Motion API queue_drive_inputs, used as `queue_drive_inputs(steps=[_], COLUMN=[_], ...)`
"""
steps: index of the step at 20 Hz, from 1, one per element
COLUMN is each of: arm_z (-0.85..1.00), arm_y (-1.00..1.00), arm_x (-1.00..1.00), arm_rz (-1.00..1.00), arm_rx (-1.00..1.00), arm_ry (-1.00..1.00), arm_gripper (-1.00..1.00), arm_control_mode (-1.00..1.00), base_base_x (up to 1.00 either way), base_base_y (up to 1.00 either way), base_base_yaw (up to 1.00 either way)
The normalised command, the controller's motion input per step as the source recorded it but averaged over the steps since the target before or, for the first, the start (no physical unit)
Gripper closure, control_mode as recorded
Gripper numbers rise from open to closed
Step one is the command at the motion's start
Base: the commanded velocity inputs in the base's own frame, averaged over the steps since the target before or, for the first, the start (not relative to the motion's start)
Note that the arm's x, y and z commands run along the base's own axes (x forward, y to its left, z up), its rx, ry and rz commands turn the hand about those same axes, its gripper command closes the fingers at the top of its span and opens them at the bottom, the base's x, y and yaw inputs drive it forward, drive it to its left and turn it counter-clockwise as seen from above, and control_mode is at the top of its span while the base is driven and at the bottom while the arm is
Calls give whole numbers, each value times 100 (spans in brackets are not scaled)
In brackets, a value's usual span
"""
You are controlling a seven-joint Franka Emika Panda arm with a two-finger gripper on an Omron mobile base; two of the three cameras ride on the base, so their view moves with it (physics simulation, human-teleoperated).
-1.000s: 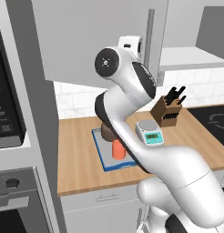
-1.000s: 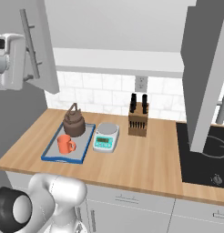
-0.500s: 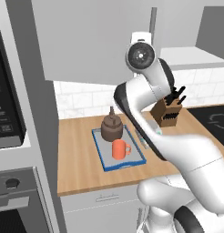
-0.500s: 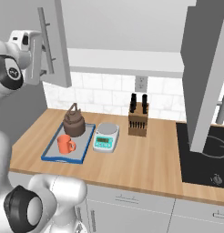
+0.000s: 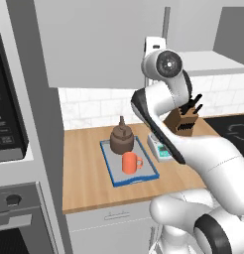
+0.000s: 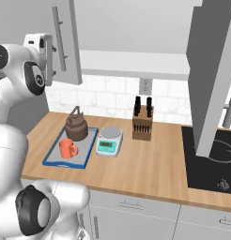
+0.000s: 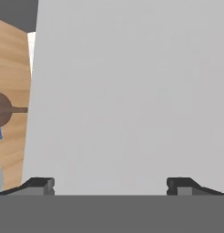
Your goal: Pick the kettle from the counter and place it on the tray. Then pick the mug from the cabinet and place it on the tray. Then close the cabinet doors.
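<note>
With the kettle (image 6: pixel 76 127) and the mug (image 6: pixel 67 148) both standing on the tray (image 6: pixel 54 157) on the counter (image 6: pixel 136 164), we raise our gripper (image 7: pixel 109 184), jaws wide and empty, against the left cabinet door (image 6: pixel 65 40), apparently to push it closed.

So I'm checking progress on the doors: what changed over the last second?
The arm swung up from over the tray, so the gripper now faces the left cabinet door, jaws open, holding nothing. That door looks further closed than a second ago. The kettle and mug stayed on the tray; scale and knife block unmoved.
</note>
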Motion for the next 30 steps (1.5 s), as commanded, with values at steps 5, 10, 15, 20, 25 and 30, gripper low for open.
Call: queue_drive_inputs(steps=[5, 10, 15, 20, 25, 30], arm_z=[-12, -17, -18, -16, -17, 0], arm_y=[19, 20, 13, 2, 0, -6], arm_x=[56, 54, 57, 55, -11, -48], arm_rz=[6, 7, 6, 2, 6, 1], arm_rx=[-2, -6, -9, -11, -16, -3], arm_ry=[1, 0, 3, 7, 0, 0], arm_gripper=[-100, -100, -100, -100, -100, -100], arm_control_mode=[-100, -100, -100, -100, -100, -100], base_base_x=[0, 0, 0, 0, 0, 0], base_base_y=[0, 0, 0, 0, 0, 0], base_base_yaw=[0, 0, 0, 0, 0, 0])
